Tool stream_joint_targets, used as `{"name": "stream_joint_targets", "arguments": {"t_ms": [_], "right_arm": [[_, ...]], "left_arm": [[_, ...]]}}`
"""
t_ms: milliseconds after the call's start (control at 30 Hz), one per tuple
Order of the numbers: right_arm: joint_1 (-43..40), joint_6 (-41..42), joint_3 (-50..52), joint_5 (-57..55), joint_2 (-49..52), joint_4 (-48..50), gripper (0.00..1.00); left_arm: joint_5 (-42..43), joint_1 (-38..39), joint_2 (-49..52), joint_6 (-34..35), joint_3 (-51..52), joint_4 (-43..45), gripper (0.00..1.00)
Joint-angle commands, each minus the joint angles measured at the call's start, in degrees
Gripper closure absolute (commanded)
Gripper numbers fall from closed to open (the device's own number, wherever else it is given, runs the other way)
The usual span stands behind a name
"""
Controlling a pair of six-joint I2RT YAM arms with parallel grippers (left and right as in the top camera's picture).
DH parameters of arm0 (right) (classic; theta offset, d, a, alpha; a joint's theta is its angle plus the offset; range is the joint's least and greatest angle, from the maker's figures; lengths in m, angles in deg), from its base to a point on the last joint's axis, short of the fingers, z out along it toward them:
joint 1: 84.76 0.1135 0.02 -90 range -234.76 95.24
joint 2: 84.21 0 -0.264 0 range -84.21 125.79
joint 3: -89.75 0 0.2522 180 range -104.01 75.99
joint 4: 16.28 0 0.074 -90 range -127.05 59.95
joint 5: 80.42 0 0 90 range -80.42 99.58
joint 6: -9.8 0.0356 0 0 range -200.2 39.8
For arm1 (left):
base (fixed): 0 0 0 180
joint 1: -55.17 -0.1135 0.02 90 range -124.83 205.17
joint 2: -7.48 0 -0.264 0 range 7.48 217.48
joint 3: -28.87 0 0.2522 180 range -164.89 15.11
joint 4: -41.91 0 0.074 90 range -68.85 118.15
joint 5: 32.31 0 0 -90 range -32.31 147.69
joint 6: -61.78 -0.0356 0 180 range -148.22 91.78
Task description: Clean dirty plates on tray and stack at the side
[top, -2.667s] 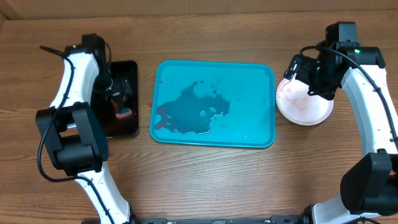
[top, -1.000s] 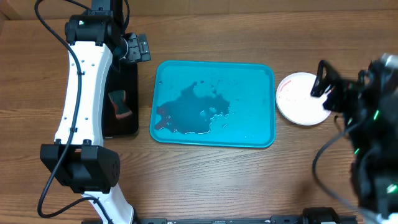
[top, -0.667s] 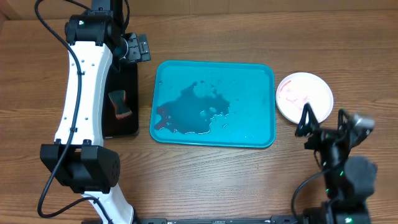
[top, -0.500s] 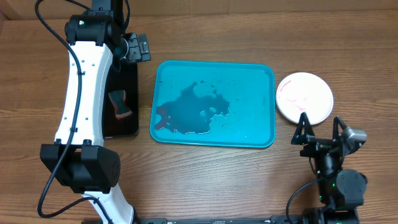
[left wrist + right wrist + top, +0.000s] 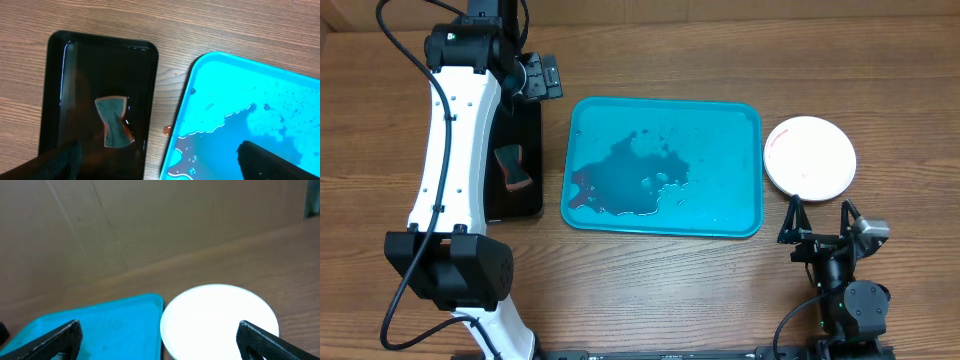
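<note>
A white plate point(image 5: 810, 157) with a faint red smear at its left edge sits on the table right of the turquoise tray point(image 5: 750, 170); it also shows in the right wrist view point(image 5: 220, 315). No pale blue or yellow-green plate shows. The tray holds a puddle of water and a small red smear at its left side. My right gripper point(image 5: 817, 222) is open and empty, raised above the table's front right, short of the plate. My left gripper point(image 5: 540, 78) is open and empty, raised above the black tray's far end.
A black rectangular tray point(image 5: 528, 140) lies left of the turquoise tray, with a grey-and-orange sponge point(image 5: 513, 168) in it, also seen in the left wrist view point(image 5: 115, 122). My left arm stretches along the table's left side.
My right arm has drawn back from over the white plate to the table's front, its gripper open. My left arm rose from the black tray earlier and has held still since.
</note>
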Motion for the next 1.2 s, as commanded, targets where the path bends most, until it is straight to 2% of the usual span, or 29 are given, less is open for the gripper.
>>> {"name": "stream_joint_targets", "arguments": {"t_ms": [0, 267, 1167], "right_arm": [[0.48, -1.18, 0.63, 0.11, -2.10, 0.22, 0.00], [0.48, -1.68, 0.63, 4.04, -3.06, -0.22, 0.00], [1.07, -1.70, 0.63, 4.04, -3.02, -0.22, 0.00]], "left_arm": [[-0.09, 0.26, 0.42, 0.81, -0.46, 0.09, 0.00], [-0.09, 0.26, 0.42, 0.79, -0.46, 0.07, 0.00], [-0.42, 0.42, -0.48, 0.61, -0.46, -0.22, 0.00]]}}
